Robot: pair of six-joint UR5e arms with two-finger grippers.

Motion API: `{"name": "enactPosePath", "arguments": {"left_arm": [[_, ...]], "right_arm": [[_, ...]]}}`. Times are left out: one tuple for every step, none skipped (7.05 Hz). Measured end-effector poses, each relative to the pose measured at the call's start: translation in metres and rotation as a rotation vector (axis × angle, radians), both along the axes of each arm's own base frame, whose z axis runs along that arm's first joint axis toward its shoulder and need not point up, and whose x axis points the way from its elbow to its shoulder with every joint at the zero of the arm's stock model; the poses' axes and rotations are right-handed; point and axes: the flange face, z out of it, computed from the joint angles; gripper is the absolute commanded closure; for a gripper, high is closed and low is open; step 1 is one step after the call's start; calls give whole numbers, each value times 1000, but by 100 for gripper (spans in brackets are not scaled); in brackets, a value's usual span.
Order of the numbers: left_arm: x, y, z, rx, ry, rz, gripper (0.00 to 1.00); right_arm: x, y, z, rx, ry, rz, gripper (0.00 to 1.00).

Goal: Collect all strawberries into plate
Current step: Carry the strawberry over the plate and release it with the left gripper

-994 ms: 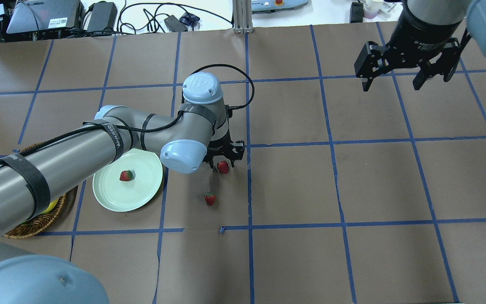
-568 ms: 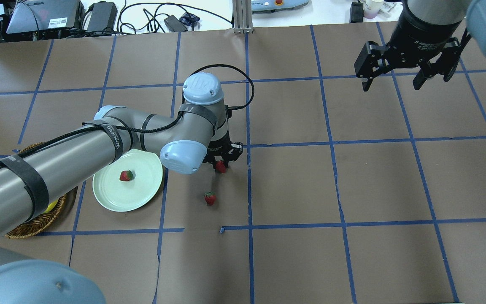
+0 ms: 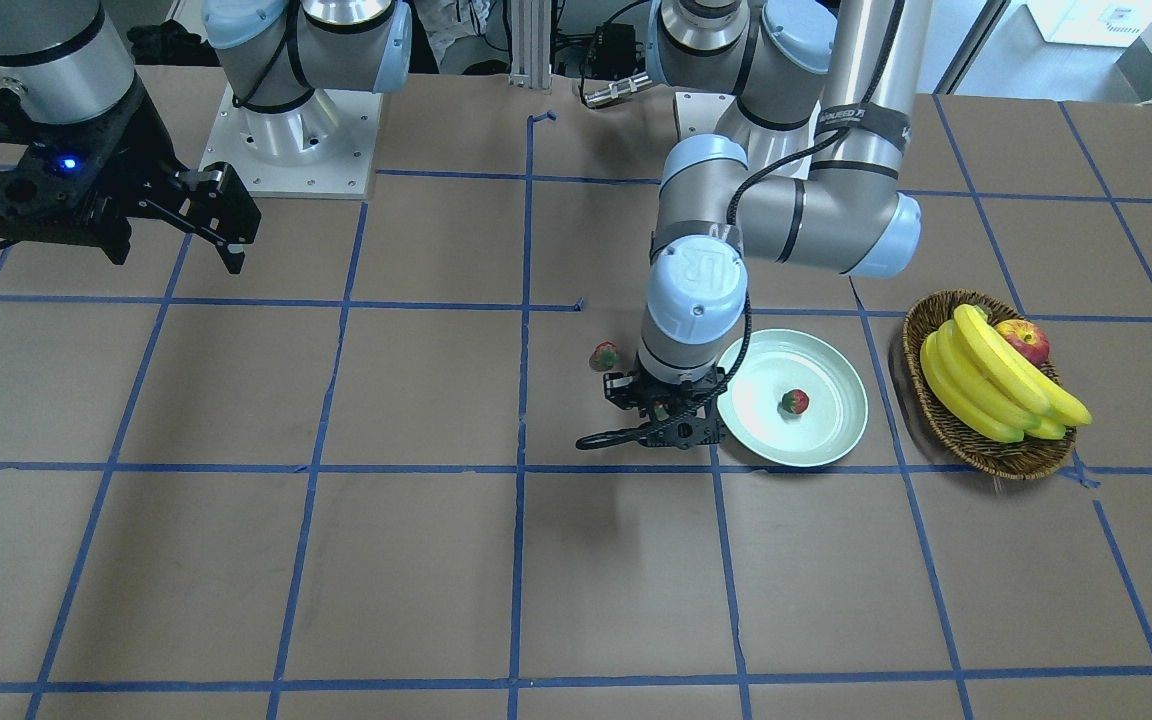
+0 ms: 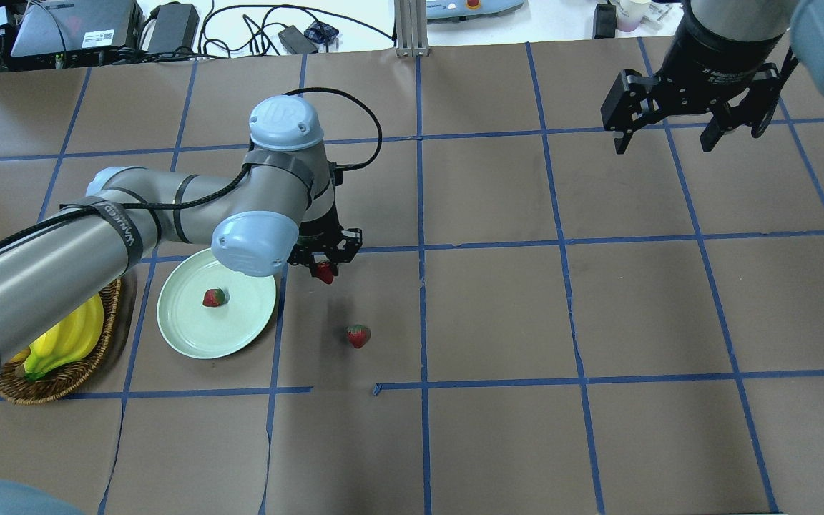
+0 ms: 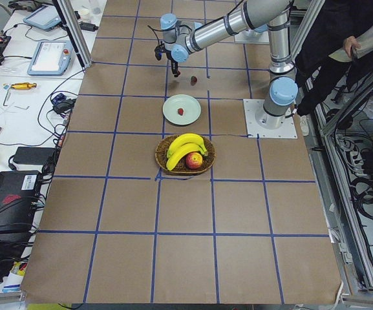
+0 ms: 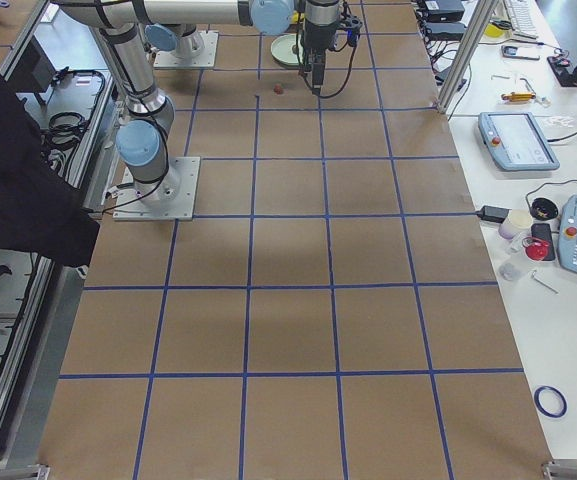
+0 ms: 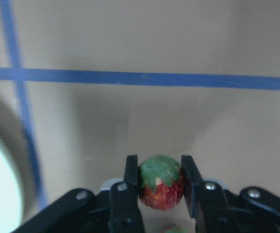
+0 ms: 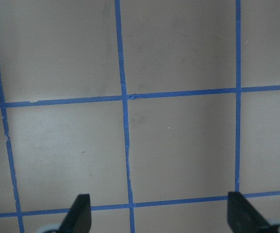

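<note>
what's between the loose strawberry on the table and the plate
Nothing but brown paper and one blue tape line near the plate; the overhead view shows this stretch from the loose strawberry clearly.

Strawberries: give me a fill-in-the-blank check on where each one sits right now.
The left gripper has its fingers ___ on the held strawberry.
The plate contains ___ strawberry.
The loose strawberry lies on the ___, outside the plate.
The right gripper is ___ and empty.
Missing words: shut; one; table; open.
</note>
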Motion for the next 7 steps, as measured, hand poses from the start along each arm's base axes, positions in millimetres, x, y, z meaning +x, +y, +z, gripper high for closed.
{"name": "enactPosePath", "arguments": {"left_arm": [[29, 5, -3, 24, -5, -25, 90], [58, 10, -6, 43, -2, -58, 90], [81, 14, -10, 59, 1, -75, 89], [96, 16, -12, 68, 1, -80, 52], [102, 18, -14, 75, -1, -86, 11], [103, 19, -15, 78, -1, -88, 10], [99, 19, -14, 75, 3, -87, 9]], "right_arm": [[0, 0, 0, 1, 0, 1, 0], [0, 0, -1, 3, 0, 1, 0], [0, 0, -2, 5, -1, 2, 0], [0, 0, -3, 5, -1, 2, 0], [0, 0, -3, 5, -1, 2, 0], [0, 0, -3, 6, 0, 1, 0], [0, 0, -4, 7, -1, -2, 0]]}}
